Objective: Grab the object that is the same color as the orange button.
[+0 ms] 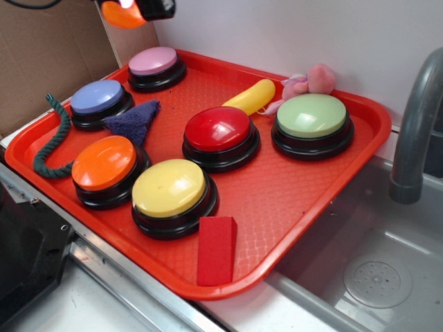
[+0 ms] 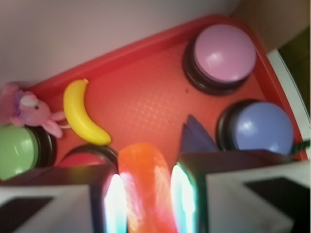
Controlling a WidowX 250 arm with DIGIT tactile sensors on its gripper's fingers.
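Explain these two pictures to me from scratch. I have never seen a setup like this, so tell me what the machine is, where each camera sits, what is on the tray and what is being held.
This is a small robot arm with a two-fingered gripper. The exterior picture is taken from the side and looks down on a red tray beside a sink. The arm is only just visible at the top edge. The wrist picture comes from a camera on the arm itself, looking down past its fingers.

On the tray are six domed buttons, among them the orange button, plus a yellow banana toy, a red block, a purple cloth, a green rope and a pink plush toy.

The gripper is raised above the tray, closed on the small orange object.
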